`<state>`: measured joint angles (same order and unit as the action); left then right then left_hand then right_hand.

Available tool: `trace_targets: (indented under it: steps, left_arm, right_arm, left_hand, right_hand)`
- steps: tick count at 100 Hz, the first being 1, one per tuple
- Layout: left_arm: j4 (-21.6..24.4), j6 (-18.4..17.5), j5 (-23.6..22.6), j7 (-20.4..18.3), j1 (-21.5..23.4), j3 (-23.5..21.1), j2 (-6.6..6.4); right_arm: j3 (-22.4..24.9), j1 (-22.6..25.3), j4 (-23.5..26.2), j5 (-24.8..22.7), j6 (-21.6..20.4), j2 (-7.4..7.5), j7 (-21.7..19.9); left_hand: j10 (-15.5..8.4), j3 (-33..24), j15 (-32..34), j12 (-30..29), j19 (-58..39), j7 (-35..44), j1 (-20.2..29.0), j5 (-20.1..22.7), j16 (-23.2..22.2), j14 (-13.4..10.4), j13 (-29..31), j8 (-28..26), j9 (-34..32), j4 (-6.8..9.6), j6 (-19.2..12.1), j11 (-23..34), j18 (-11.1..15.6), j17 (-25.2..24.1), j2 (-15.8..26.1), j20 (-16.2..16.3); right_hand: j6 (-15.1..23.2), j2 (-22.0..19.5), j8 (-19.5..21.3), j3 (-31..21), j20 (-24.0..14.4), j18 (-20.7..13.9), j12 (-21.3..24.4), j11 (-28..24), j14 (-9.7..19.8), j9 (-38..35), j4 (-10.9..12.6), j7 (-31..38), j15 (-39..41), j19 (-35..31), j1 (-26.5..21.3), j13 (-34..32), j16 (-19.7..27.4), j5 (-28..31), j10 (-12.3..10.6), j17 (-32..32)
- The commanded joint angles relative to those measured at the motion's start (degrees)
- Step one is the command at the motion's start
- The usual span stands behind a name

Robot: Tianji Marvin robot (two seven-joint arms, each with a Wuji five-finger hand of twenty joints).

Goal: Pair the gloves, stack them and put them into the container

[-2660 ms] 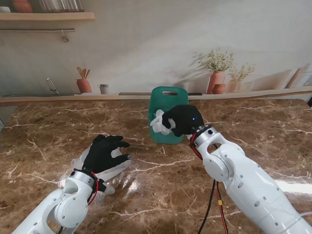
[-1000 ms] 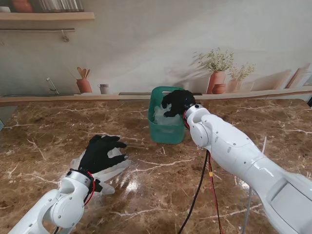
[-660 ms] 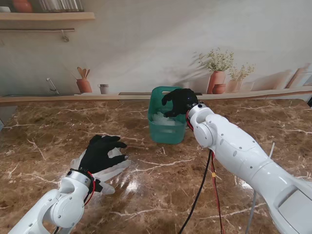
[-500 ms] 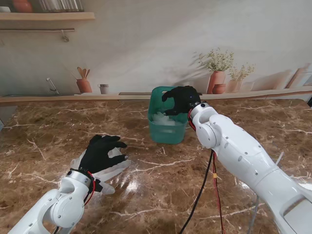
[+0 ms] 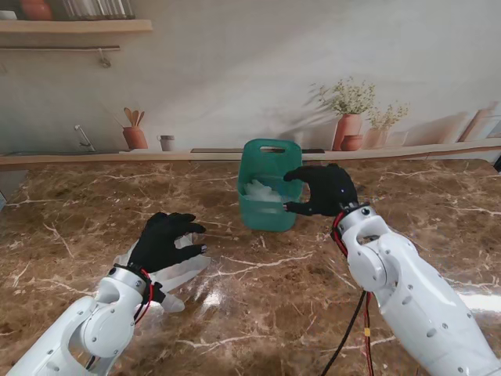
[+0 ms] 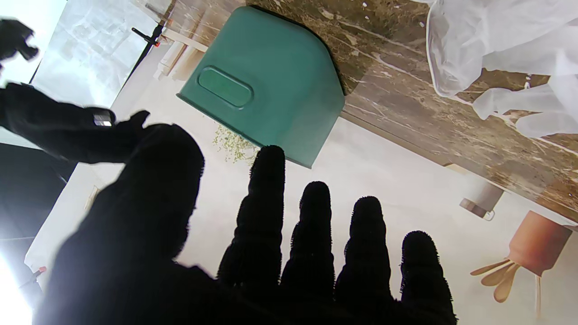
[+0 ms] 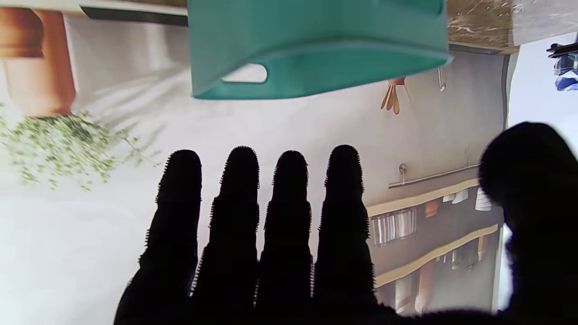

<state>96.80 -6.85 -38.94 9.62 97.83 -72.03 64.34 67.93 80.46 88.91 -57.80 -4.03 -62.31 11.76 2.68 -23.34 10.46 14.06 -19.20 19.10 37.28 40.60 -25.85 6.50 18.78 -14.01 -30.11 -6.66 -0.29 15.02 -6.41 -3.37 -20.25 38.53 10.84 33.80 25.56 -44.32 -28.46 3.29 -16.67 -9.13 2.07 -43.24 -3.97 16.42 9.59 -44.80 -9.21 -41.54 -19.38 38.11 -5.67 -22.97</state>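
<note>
Task looks approx. half done, judging by how things lie. The green bin (image 5: 267,188) stands far-centre on the table (image 5: 258,313) w/ a white glove wad (image 5: 262,190) already inside. A 2nd lot of white gloves (image 5: 178,270) lies flat at near left, not yet in the bin, so that pile is what's left to pick up and drop in.

Right hand (image 5: 322,189) hangs just right of the bin, beside its wall, not over the opening. Its fingers (image 7: 289,198) are straight and spread, thumb apart; it holds nothing.

Left hand (image 5: 163,241) sits over the near-left gloves, palm down. Its fingers (image 6: 314,234) are splayed and loosely curved, not clenched; no grip on the pile. The tips don't touch the gloves.
</note>
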Motion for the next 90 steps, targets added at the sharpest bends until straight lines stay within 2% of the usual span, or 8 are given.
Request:
trace_targets:
  steps: [1,19,29,33,51,70,80,90]
  left_arm:
    - [-0.6,-0.2,0.5,-0.9,-0.9,0.4,-0.21]
    - [-2.2,-0.5,1.7,-2.9,-3.5,1.6,-0.4]
    - [-3.6,-0.7,3.1,-3.8,-5.0,2.5,-0.4]
    - [-4.1,-0.7,3.4,-4.2,-5.4,2.8,-0.42]
    - [-5.3,-0.6,4.3,-5.3,-6.3,4.0,-0.52]
    - [-4.0,-0.5,3.9,-7.9,-5.9,2.5,-1.09]
    - [-2.0,-3.0,-0.3,-15.1,-5.7,-2.0,-2.85]
    - [-1.0,-7.2,-2.8,-23.5,-6.3,-7.0,-4.63]
  right_arm:
    - [1.5,5.9,1.4,0.3,0.5,0.17,0.3]
    - [4.0,13.6,3.7,0.9,0.9,-0.15,2.9]
    - [4.6,16.4,3.9,0.7,1.1,-0.07,3.1]
    - [4.8,17.1,3.7,0.9,1.1,-0.11,3.4]
    - [5.3,18.3,2.8,2.6,0.7,-0.45,4.6]
    - [5.9,18.5,3.1,3.0,0.2,-0.59,5.2]
    - [6.3,18.7,3.4,3.3,0.0,-0.67,5.3]
    - [6.3,18.7,3.2,3.3,-0.2,-0.72,5.7]
  left_hand:
    - [-0.2,0.1,-1.0,-0.7,-1.6,-1.2,1.2,-1.6,0.3,-2.0,-2.0,0.9,1.5,1.77,-0.1,-0.6,2.1,0.0,1.5,-1.4]
    - [-0.3,-0.4,-0.7,-0.6,-1.6,-1.3,1.4,-1.6,0.3,-2.4,-1.9,1.0,1.8,1.8,0.3,-0.3,5.5,0.6,1.4,-2.8]
    - [-0.4,-1.5,-0.6,-0.5,-1.7,-1.5,1.4,-1.6,0.6,-3.0,-1.8,1.2,2.0,1.69,0.8,0.0,8.1,1.5,1.2,-5.6]
    - [-0.5,-2.8,-0.4,-0.4,-2.9,-1.6,0.8,-1.6,1.2,-3.2,-1.8,1.2,2.0,1.41,0.9,0.1,8.9,1.7,0.8,-9.8]
    - [-1.1,-2.9,-0.5,-0.5,-2.0,-2.6,0.5,-2.6,1.8,-3.8,-2.1,1.7,2.4,1.33,0.6,0.0,9.5,2.2,0.7,-13.1]
    - [-0.6,-2.1,-0.3,-0.9,-5.7,-3.5,0.3,-3.6,2.1,-2.6,-2.0,2.2,2.3,1.48,-0.1,-0.6,4.4,1.4,0.7,-12.4]
    - [-0.4,-2.9,1.7,0.4,-13.6,-3.0,0.0,-4.7,-0.9,-1.1,0.0,1.9,0.1,1.59,-1.4,0.2,-1.1,-0.3,0.1,-6.6]
    - [-0.9,-5.3,2.9,2.0,-16.0,-2.5,-0.1,-5.7,-3.2,-0.6,1.6,1.5,-1.0,1.67,-2.1,0.3,-2.6,-0.6,-0.9,-4.3]
  right_hand:
    - [-0.9,0.4,-0.9,-0.9,1.6,-1.3,1.3,0.8,0.6,1.1,1.8,-1.0,-0.8,1.5,1.4,1.8,2.2,-1.8,0.7,0.8]
    - [-1.3,0.4,-0.9,-0.8,2.2,-1.3,1.5,1.0,0.0,1.5,1.7,-1.0,-1.1,2.6,1.1,3.1,2.6,-1.9,0.8,2.6]
    - [-1.3,0.2,-1.0,-0.7,2.6,-1.6,1.6,1.1,0.3,1.9,1.6,-1.2,-1.2,3.2,1.2,3.6,2.9,-2.3,0.9,3.0]
    - [-1.4,0.1,-1.0,-0.7,2.8,-1.8,1.7,1.2,0.5,2.1,1.6,-1.2,-1.4,3.5,1.2,3.9,3.0,-2.3,1.0,3.2]
    - [-1.9,0.0,-1.3,-0.6,5.4,-3.7,2.8,2.0,0.9,2.8,1.6,-1.8,-2.3,6.5,1.2,4.7,4.8,-2.9,1.4,3.6]
    - [-1.7,-0.2,-1.3,-0.6,6.1,-3.3,3.2,2.1,0.3,3.3,1.5,-1.7,-2.0,6.7,1.1,4.8,5.1,-2.8,1.4,3.7]
    - [-1.4,-0.5,-1.2,-0.5,6.2,-3.0,3.3,2.0,0.0,3.4,1.5,-1.4,-1.7,6.4,0.8,4.6,5.0,-2.2,1.5,3.7]
    - [-1.3,-0.7,-1.1,-0.2,6.3,-2.8,3.4,1.9,0.0,3.4,1.4,-1.3,-1.5,6.1,0.3,4.6,5.0,-2.2,1.6,3.8]
